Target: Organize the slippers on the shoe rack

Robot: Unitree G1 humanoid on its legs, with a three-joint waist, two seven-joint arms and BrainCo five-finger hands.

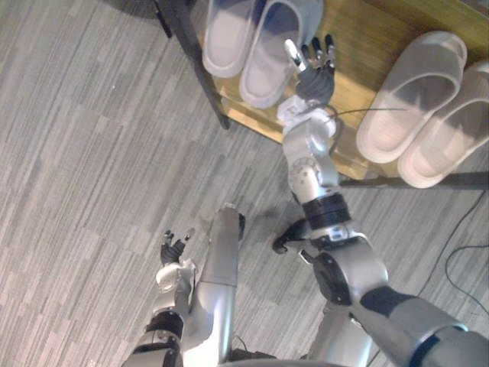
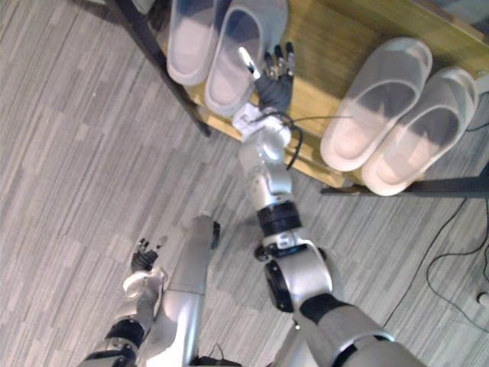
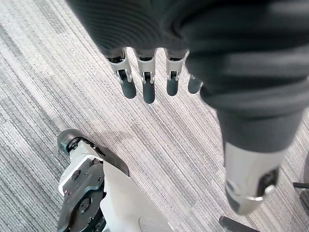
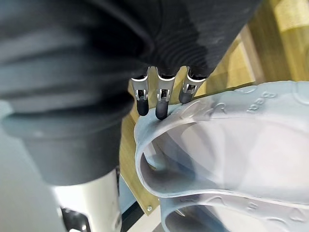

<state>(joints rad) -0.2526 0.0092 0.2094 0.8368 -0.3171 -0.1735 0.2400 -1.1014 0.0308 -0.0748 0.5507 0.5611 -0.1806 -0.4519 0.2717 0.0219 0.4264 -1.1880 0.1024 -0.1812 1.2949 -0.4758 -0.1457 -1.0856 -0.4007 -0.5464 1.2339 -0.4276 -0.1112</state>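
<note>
Two grey slippers (image 1: 226, 38) (image 1: 269, 53) lie side by side at the left end of the wooden shoe rack (image 1: 359, 46). A pale pair (image 1: 409, 95) (image 1: 451, 134) lies at its right end. My right hand (image 1: 313, 75) reaches over the rack beside the nearer grey slipper, open. Its straight fingertips (image 4: 161, 106) hover just above the rim of that grey slipper (image 4: 217, 145), and the second one (image 4: 217, 217) lies right against it. My left hand (image 1: 174, 248) hangs low over the floor, open, with straight fingers (image 3: 147, 87) holding nothing.
The rack has a black metal frame; one leg (image 1: 199, 69) runs down its left corner and a bar (image 1: 428, 181) along the front right. Bare wood shows between the two pairs. Grey striped carpet (image 1: 92, 153) covers the floor to the left.
</note>
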